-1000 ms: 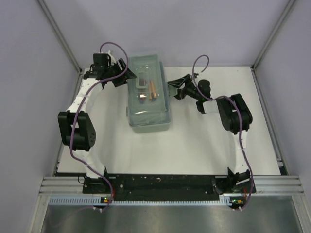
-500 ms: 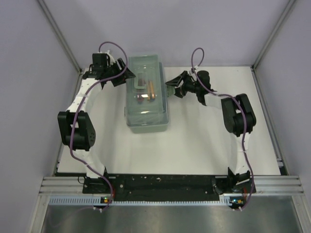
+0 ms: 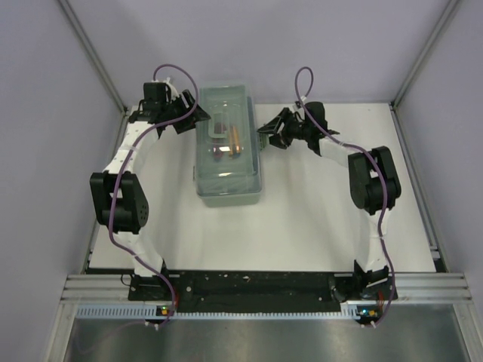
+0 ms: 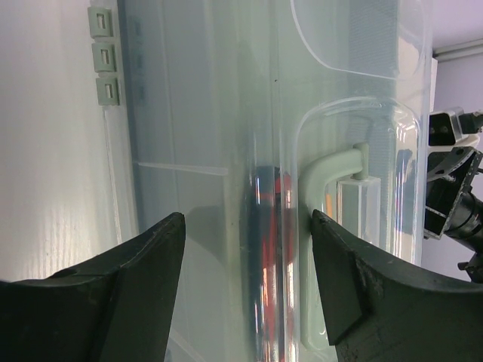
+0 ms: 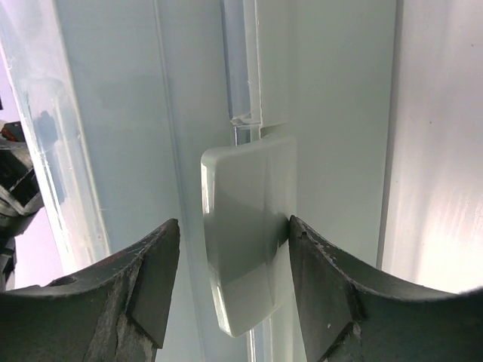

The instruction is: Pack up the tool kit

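Far back on table (image 3: 317, 226), looks nearly packed — tools (image 3: 226, 142) inside shut tool case (image 3: 230, 177); left gripper (image 4: 245, 241) open, right gripper (image 5: 232, 249) open astride latch (image 5: 249, 196) — probably needs fastening.

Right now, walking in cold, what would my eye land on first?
Probably the pale box with a clear lid, at the far middle of the table, with orange and red tools showing through it. The left gripper and right gripper flank it, both open. In the right wrist view, a pale latch on the box's side sits framed between the fingers.
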